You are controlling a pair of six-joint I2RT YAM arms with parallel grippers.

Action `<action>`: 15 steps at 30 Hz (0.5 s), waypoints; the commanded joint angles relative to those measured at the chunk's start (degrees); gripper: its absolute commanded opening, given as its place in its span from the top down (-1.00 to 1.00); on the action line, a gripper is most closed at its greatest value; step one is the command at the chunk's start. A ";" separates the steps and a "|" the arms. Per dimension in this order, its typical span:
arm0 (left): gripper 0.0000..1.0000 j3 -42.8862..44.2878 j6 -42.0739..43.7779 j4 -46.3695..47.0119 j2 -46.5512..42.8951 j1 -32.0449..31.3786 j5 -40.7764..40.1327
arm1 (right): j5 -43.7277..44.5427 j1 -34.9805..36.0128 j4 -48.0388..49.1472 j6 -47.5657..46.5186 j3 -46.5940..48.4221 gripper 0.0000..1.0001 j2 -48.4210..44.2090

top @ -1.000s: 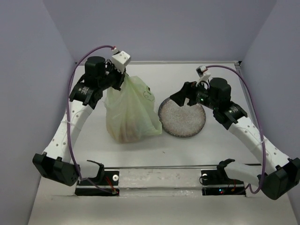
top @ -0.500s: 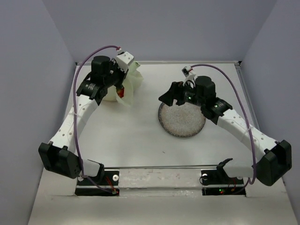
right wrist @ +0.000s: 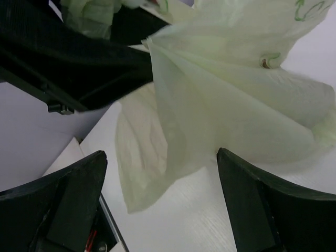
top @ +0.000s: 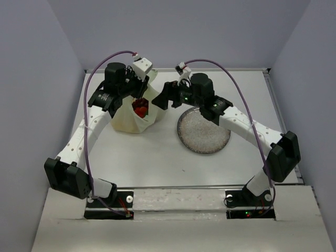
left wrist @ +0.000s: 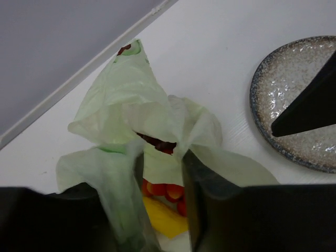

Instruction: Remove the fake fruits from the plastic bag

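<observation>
The plastic bag point(top: 131, 118) lies slumped at the back left of the table, pale yellow-green and crinkled, its mouth facing up. Bright red fake fruits point(top: 140, 108) show in the mouth. In the left wrist view, red pieces point(left wrist: 164, 190), a yellow fruit point(left wrist: 164, 216) and a dark red bit point(left wrist: 157, 142) lie inside the bag point(left wrist: 126, 105). My left gripper point(left wrist: 161, 157) stands over the mouth, jaws apart, with bag film draped over its left finger. My right gripper point(right wrist: 161, 153) is wide open against the bag's point(right wrist: 236, 94) right side, holding nothing.
A round speckled grey plate point(top: 203, 137) lies right of the bag, with nothing on it; its rim point(left wrist: 261, 105) shows in the left wrist view. The back wall edge runs close behind the bag. The two grippers point(top: 140, 94) point(top: 160, 100) are near each other.
The left gripper's jaws have parted and the bag has slumped from hanging onto the table, showing the red fruits. The right arm swung left from above the plate to the bag.
</observation>
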 commanded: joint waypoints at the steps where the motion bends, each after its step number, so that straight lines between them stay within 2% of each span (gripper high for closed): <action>1: -0.10 -0.59 -0.82 2.93 -3.72 -0.20 -2.23 | 0.99 2.79 2.47 -3.77 6.88 -0.85 5.10; 2: -0.38 -0.68 -0.82 2.31 -4.42 -0.11 -3.47 | 2.47 2.80 2.38 -3.87 7.94 -0.86 5.99; 5: -0.57 -1.21 0.05 0.73 -6.09 -0.03 -7.17 | 6.16 2.80 2.20 -4.31 9.78 -0.86 9.42; 10: -0.58 -6.29 2.16 1.34 -9.61 0.06 -12.79 | 11.71 2.80 2.11 -4.75 12.42 -0.79 13.91; 12: -0.58 -7.53 3.13 1.69 -10.58 0.15 -14.46 | 12.77 2.80 2.11 -4.75 13.22 -0.71 15.49; 13: -0.57 -8.32 3.13 1.87 -11.01 0.15 -15.69 | 12.77 2.80 2.11 -4.40 13.83 -0.54 16.02; 15: -0.45 -9.11 3.83 2.13 -11.37 0.24 -18.33 | 12.68 2.80 2.11 -3.96 14.36 -0.36 17.34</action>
